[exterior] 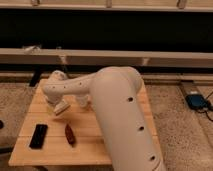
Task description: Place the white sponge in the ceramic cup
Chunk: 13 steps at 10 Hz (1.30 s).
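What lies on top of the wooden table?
A black flat block and a dark red thing. The gripper hovers over the table, beyond them. A pale cup also shows below the arm.

Indoor robot test area, probably a lab or office space. A small wooden table (90,150) stands alone on a speckled hard floor (180,135) before a long pale ledge (150,56) and dark wall panels (125,30) — a blue device (196,101) with its cable (207,116) lies on the floor at right. The gripper (61,107) hangs over the table's left part.
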Each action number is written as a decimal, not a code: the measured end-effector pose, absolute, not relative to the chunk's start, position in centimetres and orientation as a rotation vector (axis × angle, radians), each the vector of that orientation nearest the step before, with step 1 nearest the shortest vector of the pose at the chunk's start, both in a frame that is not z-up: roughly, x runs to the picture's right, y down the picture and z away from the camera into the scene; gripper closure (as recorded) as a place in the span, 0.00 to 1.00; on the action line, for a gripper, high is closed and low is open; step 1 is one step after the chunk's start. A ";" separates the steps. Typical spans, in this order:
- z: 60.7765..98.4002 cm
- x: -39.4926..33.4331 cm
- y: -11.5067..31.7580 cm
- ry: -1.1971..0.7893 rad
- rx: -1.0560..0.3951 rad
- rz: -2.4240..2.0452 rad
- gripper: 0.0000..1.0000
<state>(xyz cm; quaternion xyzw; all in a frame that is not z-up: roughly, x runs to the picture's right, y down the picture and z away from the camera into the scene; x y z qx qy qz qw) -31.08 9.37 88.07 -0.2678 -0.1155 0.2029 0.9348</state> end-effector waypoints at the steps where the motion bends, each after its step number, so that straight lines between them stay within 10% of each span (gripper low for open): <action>1: 88.8 -30.7 9.3 -0.225 -0.545 0.421 0.24; 13: 90.2 -32.4 6.9 -0.199 -0.399 0.459 0.24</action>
